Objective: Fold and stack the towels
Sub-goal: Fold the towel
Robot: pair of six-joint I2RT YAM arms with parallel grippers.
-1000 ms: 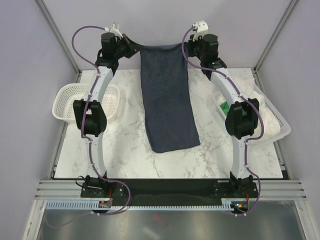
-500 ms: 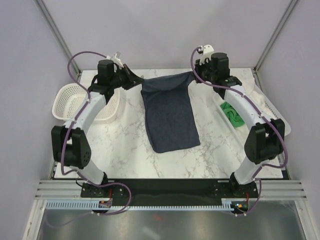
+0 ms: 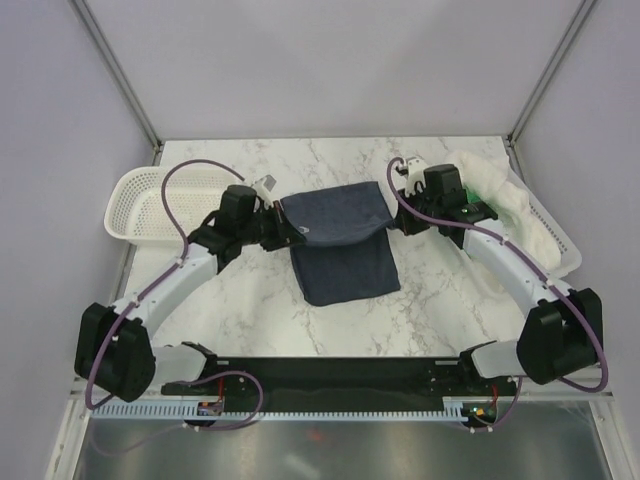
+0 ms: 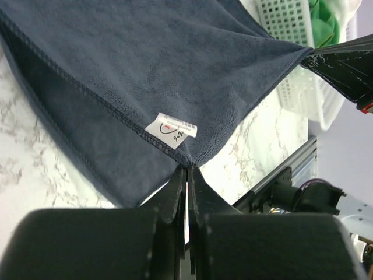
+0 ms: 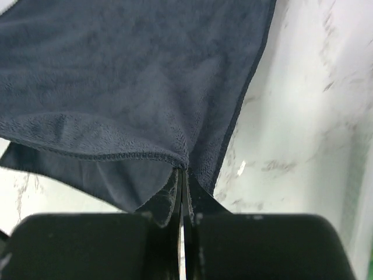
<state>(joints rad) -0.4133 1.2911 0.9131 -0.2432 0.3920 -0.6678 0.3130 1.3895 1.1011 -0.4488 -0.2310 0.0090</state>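
The dark navy towel (image 3: 340, 245) lies on the marble table, its far half doubled back toward the near edge. My left gripper (image 3: 287, 231) is shut on its left corner (image 4: 187, 160), beside a small white label (image 4: 171, 129). My right gripper (image 3: 392, 224) is shut on the right corner (image 5: 183, 161). Both grippers hold the corners low over the towel's middle. The white towel (image 3: 495, 188) is heaped in the right basket. A green towel (image 4: 325, 22) shows in that basket in the left wrist view.
A white perforated basket (image 3: 150, 195) stands at the table's left edge behind my left arm. A second basket (image 3: 560, 250) lies at the right edge under my right arm. Grey walls close in the back and sides.
Both grippers came down and toward the near edge with the navy towel's corners. The hanging far half is now held partway over the near half. Both arms have dropped low.
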